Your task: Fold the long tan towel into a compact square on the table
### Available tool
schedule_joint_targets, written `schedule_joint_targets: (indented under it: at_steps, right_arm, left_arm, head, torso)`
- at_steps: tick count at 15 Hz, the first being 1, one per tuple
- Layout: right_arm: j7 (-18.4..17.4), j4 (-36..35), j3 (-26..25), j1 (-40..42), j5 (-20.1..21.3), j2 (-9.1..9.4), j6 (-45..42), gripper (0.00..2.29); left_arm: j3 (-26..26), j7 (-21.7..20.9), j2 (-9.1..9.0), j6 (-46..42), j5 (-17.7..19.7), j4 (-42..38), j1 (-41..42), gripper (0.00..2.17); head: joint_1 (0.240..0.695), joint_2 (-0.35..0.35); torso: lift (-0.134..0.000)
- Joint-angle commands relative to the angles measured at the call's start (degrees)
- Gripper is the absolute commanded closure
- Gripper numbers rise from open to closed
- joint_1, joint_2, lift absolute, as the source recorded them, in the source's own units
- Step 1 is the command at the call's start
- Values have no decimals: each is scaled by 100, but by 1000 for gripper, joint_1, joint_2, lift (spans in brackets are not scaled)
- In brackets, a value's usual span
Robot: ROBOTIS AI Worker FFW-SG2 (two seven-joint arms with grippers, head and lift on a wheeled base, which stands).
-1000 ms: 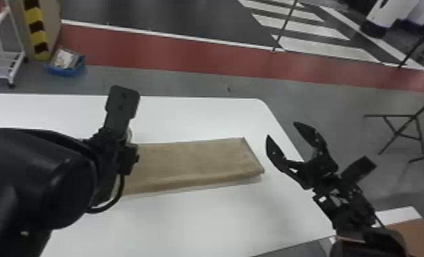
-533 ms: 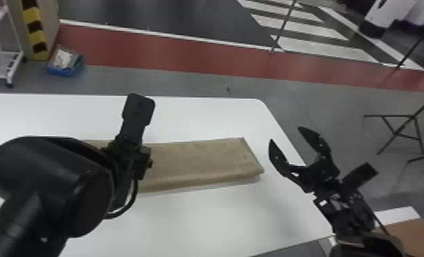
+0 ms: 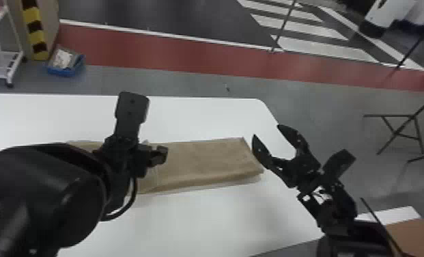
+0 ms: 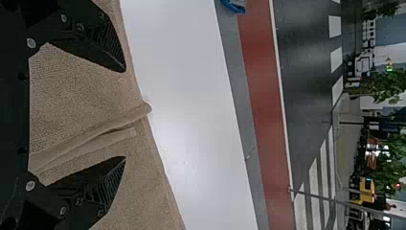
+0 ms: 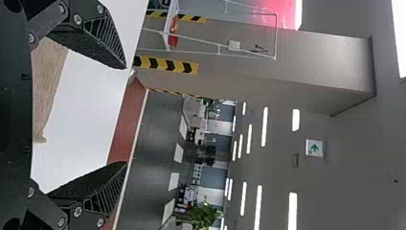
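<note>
The tan towel [image 3: 207, 160] lies as a long flat strip on the white table [image 3: 200, 218], its right end near the table's right side. My left gripper [image 3: 153, 155] is over the towel's left part, and the arm hides some of the cloth there. In the left wrist view my left gripper [image 4: 125, 115] is open, with a raised edge of the towel [image 4: 95, 136] between its fingers, ungripped. My right gripper [image 3: 266, 131] is open beside the towel's right end. In the right wrist view, the towel [image 5: 48, 86] lies beyond my open right gripper [image 5: 127, 115].
Past the table's far edge are a blue bin [image 3: 66, 65] on the floor and a white rack [image 3: 2, 51]. A dark folding stand [image 3: 402, 126] is off to the right. A brown panel [image 3: 409, 239] lies at the lower right.
The left arm has moved to the right along the towel, uncovering some of its left part. My right gripper has moved a little left, toward the towel's right end, and remains open.
</note>
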Motion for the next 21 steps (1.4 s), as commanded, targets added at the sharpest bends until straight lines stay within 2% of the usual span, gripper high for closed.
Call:
schedule_joint_targets:
  at_steps: [1, 3, 5, 7, 9, 12, 15, 17, 21]
  right_arm:
    - [-141, -414, 327, -26, 109, 74, 880, 228]
    - [-291, -669, 705, -166, 214, 153, 1636, 346]
    - [-299, -704, 1074, -351, 540, 461, 2180, 390]
    - [-299, -713, 1347, -518, 522, 751, 2637, 471]
    - [-405, -713, 1725, -615, 417, 821, 3077, 475]
    - [-607, -704, 2103, -729, 329, 883, 3428, 475]
    - [-625, -625, 2279, -870, 355, 909, 3569, 478]
    - [-633, -529, 2384, -966, 373, 927, 3798, 532]
    - [-756, -476, 2525, -1045, 434, 935, 4079, 539]
  left_arm:
    - [361, -218, -15, -260, -183, -456, 392, 39]
    - [722, -324, 527, -717, -218, -781, 752, 39]
    - [1302, -675, 791, -752, -209, -1063, 1209, 39]
    - [1601, -728, 1169, -928, -183, -1256, 1561, 39]
    - [1768, -851, 1213, -1103, -174, -1300, 1772, 39]
    - [1768, -913, 1213, -1156, -139, -1309, 1869, 39]
    - [1759, -974, 1222, -1156, -130, -1370, 1904, 39]
    - [1741, -1044, 1213, -1156, -7, -1309, 1895, 39]
    - [1759, -1036, 1213, -1139, -7, -1362, 1921, 39]
  head:
    - [695, -350]
    - [695, -349]
    - [695, -252]
    - [695, -168]
    - [695, -56]
    - [695, 18]
    - [695, 63]
    - [695, 71]
    - [695, 76]
  torso:
    - [-125]
    - [-125]
    - [-125]
    - [-125]
    - [-125]
    - [-125]
    - [-125]
    - [-125]
    - [-125]
